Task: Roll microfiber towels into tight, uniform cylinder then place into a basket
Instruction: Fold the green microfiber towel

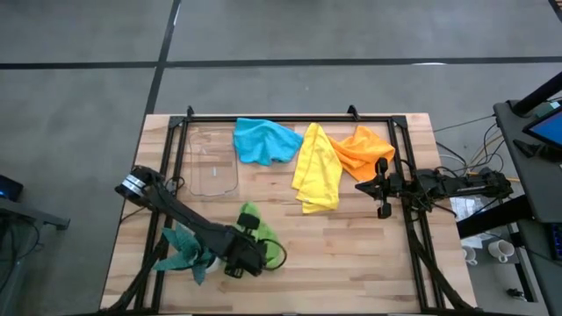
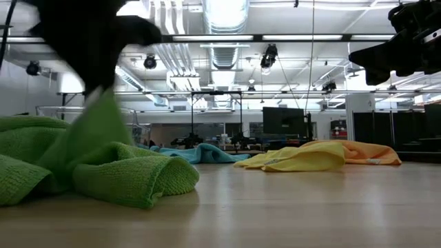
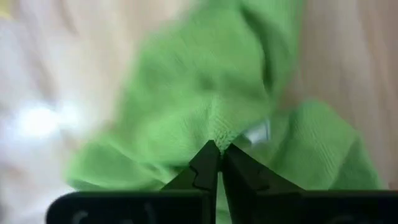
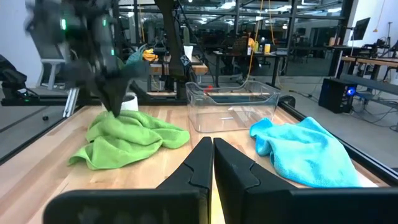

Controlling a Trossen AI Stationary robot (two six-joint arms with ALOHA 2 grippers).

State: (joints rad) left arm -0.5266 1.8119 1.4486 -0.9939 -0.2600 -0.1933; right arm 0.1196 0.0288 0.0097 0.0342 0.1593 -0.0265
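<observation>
Wooden table [image 1: 351,254]; left gripper [image 1: 248,254] pinched tight on green towel [image 1: 263,239] directly beneath; right gripper [image 1: 383,186] closed empty, far off.

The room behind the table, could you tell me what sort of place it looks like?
Probably a robotics lab or open workshop: exposed ceiling ducts and hanging lights, workbenches with monitors beyond, and a grey concrete floor around the wooden table.

Two dark jointed arms, silver collar at the left arm's base, black tapered fingers on each gripper [image 1: 248,254].
</observation>
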